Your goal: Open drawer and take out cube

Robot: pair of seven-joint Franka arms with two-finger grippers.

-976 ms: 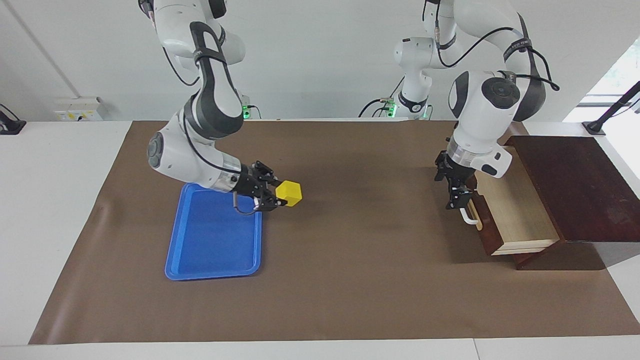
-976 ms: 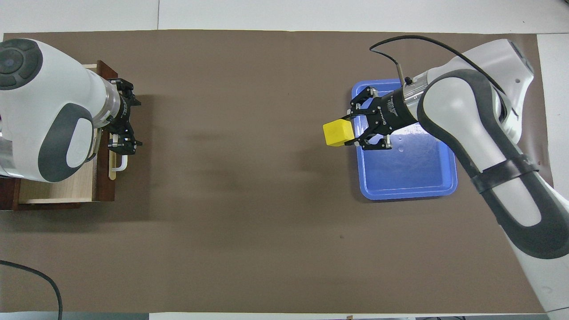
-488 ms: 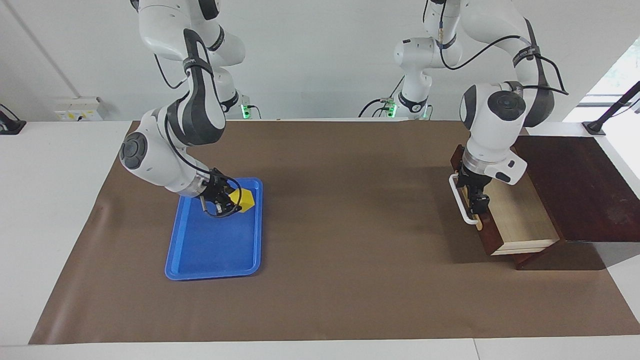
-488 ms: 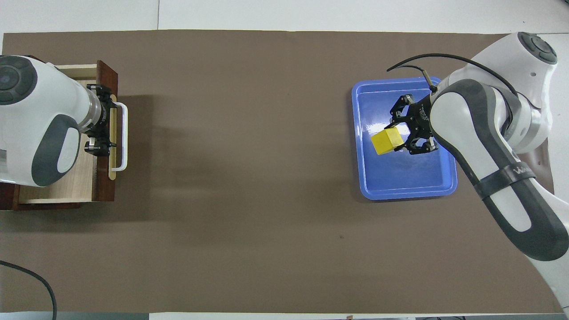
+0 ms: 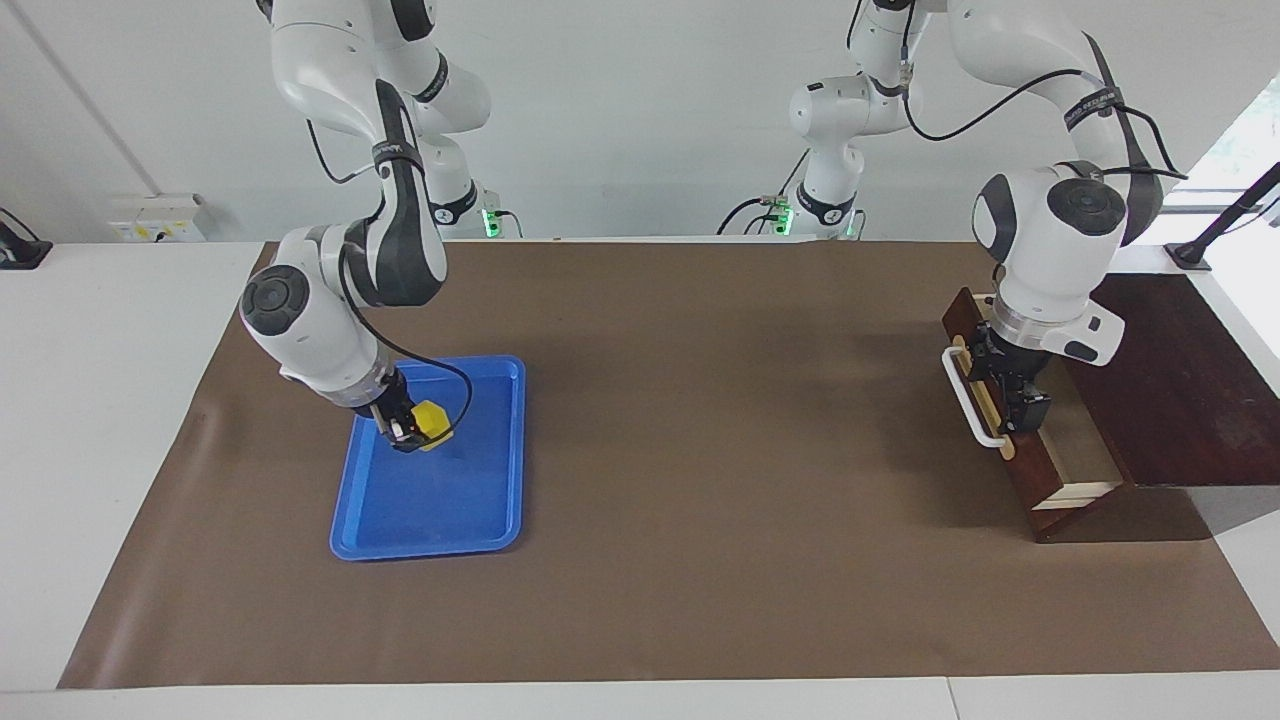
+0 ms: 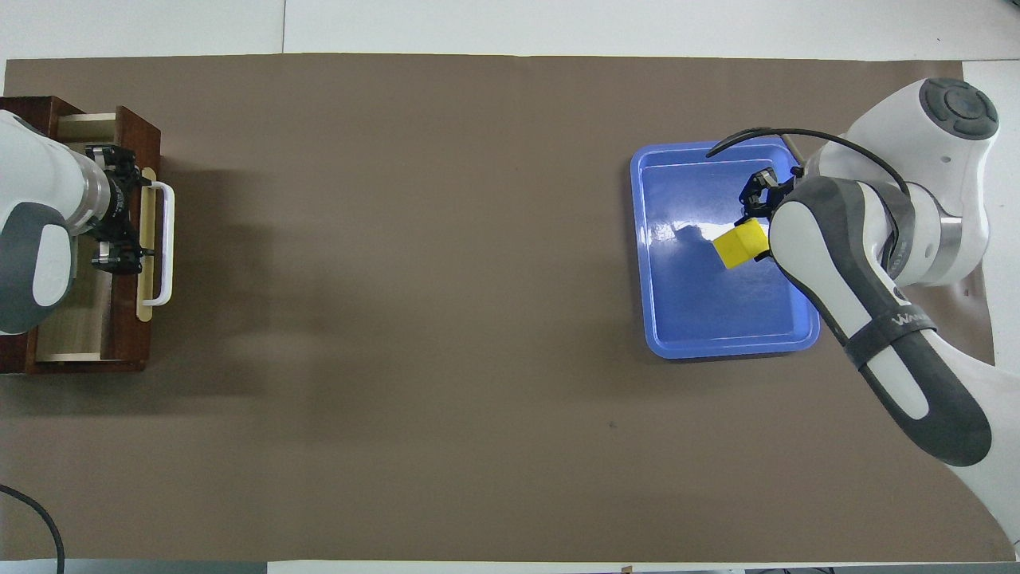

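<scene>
While the right gripper [image 5: 412, 437] clamps the yellow cube [image 5: 430, 421] between its fingertips, it hangs low over the blue tray [image 5: 500, 520], above the part of the tray nearer the robots. The cube sits at the gripper's tip, so the tray floor lies straight below it; setting it down probably needs only a short descent. At the left arm's end of the table, the left gripper [image 5: 1012, 392], jaws spread and holding nothing, pushes the drawer [image 5: 1035, 470] shut at its front panel, by the white handle [image 5: 968, 405]. The drawer stands partly open.

white table [image 5: 120, 400] under a brown mat [image 5: 700, 500], blue tray [image 5: 430, 520] and dark wooden box [image 5: 1180, 400] on the mat
</scene>
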